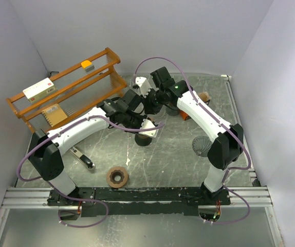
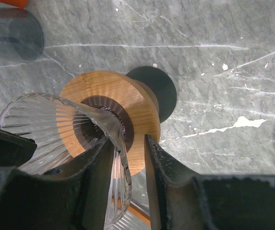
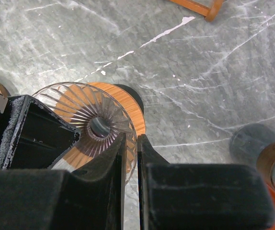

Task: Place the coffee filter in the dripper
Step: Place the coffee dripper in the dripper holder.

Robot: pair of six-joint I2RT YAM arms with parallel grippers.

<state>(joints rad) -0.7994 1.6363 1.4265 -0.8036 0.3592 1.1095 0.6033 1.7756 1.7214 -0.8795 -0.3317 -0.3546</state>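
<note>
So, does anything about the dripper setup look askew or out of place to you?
Yes: the glass dripper looks tilted rather than upright, and its wooden collar sits off-centre over the dark disc beneath. The right gripper pinches its rim; the left gripper straddles it loosely. Its cone is empty.

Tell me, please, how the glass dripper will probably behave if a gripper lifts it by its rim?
The glass dripper looks rigid but probably fragile: its ribbed wall is thin and clear. It may be slippery, since the right gripper pinches only the smooth rim. It could tip, as the wide cone sits high above its wooden collar.
</note>
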